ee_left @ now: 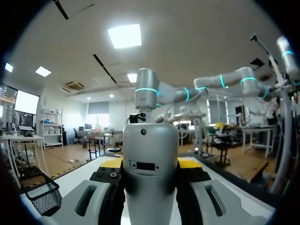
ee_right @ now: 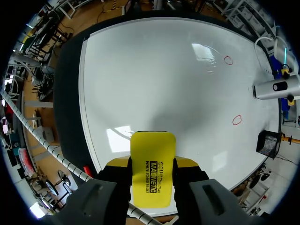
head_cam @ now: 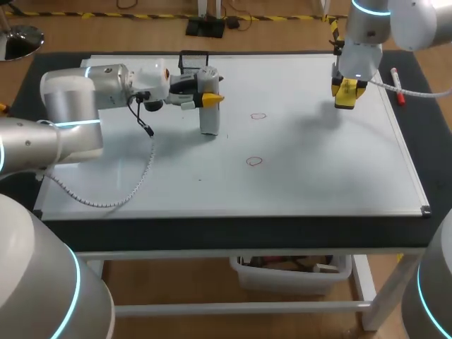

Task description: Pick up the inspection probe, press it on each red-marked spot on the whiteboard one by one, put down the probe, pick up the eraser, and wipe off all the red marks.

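Observation:
A silver-grey inspection probe (head_cam: 209, 107) stands upright on the whiteboard (head_cam: 318, 176) left of its centre, and my left gripper (head_cam: 200, 97) is shut on its upper part from the side. In the left wrist view the probe (ee_left: 150, 164) fills the gap between the yellow-tipped fingers (ee_left: 111, 163). Two red rings are drawn on the board, one (head_cam: 258, 116) right of the probe and one (head_cam: 254, 161) nearer the front. My right gripper (head_cam: 346, 93) hangs above the far right of the board, shut on a yellow eraser (ee_right: 152, 168). Both red marks (ee_right: 228, 60) (ee_right: 236, 120) lie to its left.
A black mesh basket (head_cam: 192, 62) sits at the board's far edge behind the probe. A red marker (head_cam: 397, 85) lies off the board's far right edge. A coiled cable (head_cam: 106, 201) from my left arm rests on the board's left part.

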Controlling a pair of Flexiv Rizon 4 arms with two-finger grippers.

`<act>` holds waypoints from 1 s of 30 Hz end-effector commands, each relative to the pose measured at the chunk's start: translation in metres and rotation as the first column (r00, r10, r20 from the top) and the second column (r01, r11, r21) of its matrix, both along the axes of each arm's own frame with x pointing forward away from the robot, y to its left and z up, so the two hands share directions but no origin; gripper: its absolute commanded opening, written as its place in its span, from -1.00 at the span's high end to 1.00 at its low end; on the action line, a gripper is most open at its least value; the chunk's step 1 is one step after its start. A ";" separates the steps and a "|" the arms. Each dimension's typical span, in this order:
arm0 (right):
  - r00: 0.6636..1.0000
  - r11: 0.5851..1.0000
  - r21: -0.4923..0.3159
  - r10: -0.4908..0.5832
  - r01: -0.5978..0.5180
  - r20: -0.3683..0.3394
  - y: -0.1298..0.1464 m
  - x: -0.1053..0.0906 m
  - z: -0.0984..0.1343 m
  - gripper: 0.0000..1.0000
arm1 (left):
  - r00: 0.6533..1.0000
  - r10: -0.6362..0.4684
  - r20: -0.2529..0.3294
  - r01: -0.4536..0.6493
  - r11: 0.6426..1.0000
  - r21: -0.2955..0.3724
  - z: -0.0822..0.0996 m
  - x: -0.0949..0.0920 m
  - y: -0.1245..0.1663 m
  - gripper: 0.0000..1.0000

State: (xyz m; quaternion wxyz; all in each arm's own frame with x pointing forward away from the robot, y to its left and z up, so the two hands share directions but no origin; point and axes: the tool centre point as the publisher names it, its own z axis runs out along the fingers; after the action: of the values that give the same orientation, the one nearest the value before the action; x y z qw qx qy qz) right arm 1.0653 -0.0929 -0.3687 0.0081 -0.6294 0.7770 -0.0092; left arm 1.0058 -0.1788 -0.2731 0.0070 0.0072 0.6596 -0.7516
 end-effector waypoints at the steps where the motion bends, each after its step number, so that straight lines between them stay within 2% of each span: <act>1: 1.000 1.000 -0.003 0.002 -0.002 0.001 -0.001 0.000 0.001 1.00 | 1.000 -0.006 -0.003 0.006 1.000 -0.002 -0.004 0.002 0.000 1.00; 7: 1.000 1.000 -0.003 0.002 -0.002 0.001 -0.001 0.000 0.001 1.00 | 1.000 -0.004 -0.018 0.004 1.000 0.001 -0.012 0.000 0.003 1.00; 19: 1.000 1.000 -0.003 0.002 -0.002 0.001 -0.001 0.000 0.001 1.00 | 0.999 -0.017 -0.035 0.019 0.997 0.069 -0.013 -0.002 0.007 1.00; 30: 1.000 1.000 -0.003 0.002 -0.002 0.001 -0.001 0.000 0.001 1.00 | 0.999 -0.027 -0.040 0.031 0.996 0.089 -0.014 -0.001 0.006 1.00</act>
State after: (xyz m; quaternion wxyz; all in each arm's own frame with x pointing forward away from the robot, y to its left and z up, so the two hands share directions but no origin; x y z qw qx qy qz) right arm 1.0653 -0.0929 -0.3687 0.0081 -0.6293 0.7770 -0.0092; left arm 1.0033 -0.1725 -0.2855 -0.0150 0.0010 0.6925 -0.7213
